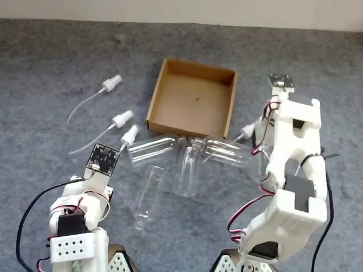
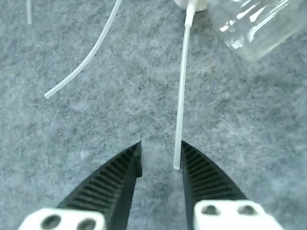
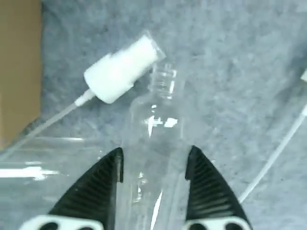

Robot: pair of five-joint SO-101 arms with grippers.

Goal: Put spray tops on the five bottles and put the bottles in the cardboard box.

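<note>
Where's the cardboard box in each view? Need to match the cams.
High view: cardboard box upper centre, open side up.
Right wrist view: its brown cardboard at the frame's edge, beyond the white spray top.
Left wrist view: frame stops at another top's tube and a bottle, short of the box.
Shared landmark: the white spray top, by the box's lower right corner in the high view.

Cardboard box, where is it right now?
In the high view, the cardboard box sits open near the middle, just behind the clear bottles lying down.
</note>
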